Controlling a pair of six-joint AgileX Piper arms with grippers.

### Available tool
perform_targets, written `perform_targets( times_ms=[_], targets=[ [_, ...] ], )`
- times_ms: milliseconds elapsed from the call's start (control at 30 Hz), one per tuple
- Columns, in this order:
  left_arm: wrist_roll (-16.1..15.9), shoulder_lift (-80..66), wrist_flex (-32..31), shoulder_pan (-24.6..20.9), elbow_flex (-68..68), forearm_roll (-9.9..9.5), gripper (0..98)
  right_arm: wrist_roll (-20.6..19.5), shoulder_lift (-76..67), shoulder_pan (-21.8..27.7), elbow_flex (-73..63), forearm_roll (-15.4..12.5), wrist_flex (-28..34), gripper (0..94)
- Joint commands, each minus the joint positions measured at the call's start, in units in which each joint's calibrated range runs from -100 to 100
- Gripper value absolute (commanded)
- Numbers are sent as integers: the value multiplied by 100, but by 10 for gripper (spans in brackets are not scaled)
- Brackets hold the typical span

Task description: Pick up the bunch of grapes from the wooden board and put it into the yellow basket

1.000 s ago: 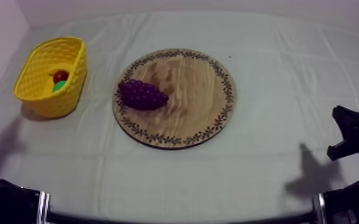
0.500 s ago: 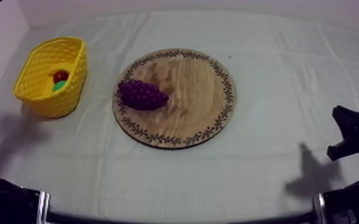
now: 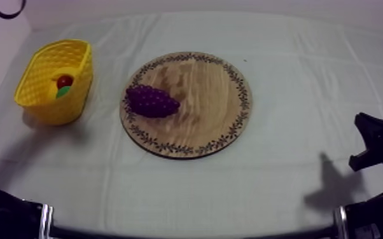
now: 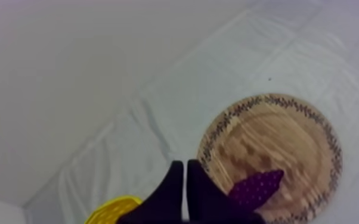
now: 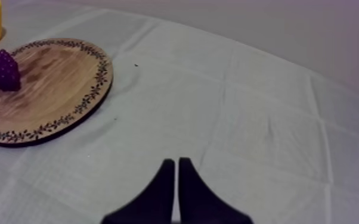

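On the desk [image 3: 296, 184], the wooden board [image 3: 207, 95] lies centred, the yellow basket [image 3: 53, 112] apart at its left. The bunch of grapes [image 3: 152, 102] rests on the board's left part. Left gripper [image 4: 185, 165] and right gripper [image 5: 176, 161]: both clenched, empty.

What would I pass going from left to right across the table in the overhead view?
yellow basket → wooden board, with the bunch of grapes lying on its left part → right arm at the table's edge
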Motion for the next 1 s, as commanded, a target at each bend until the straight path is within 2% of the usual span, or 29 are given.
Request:
perform_targets(
  times_ms=[0,233,467,667,733,800,967],
  targets=[
    [-126,426,168,56,-93,-1,0,-2,-1,2,-3,1,0,4],
    [-373,1345,542,183,-313,9,0,-2,-1,2,-3,1,0,4],
    [-868,1906,1049,176,-454,207,0,-2,-1,2,-3,1,0,4],
    [-1067,2048,1320,134,-461,355,1,-2,-1,2,-3,1,0,4],
    [-1101,2063,1399,130,-463,370,33,-2,-1,2,-3,1,0,4],
    [-1062,2073,1493,116,-473,371,173,-2,-1,2,-3,1,0,4],
    [-1056,2108,1949,-13,-469,379,705,-2,-1,2,-3,1,0,4]
  ],
)
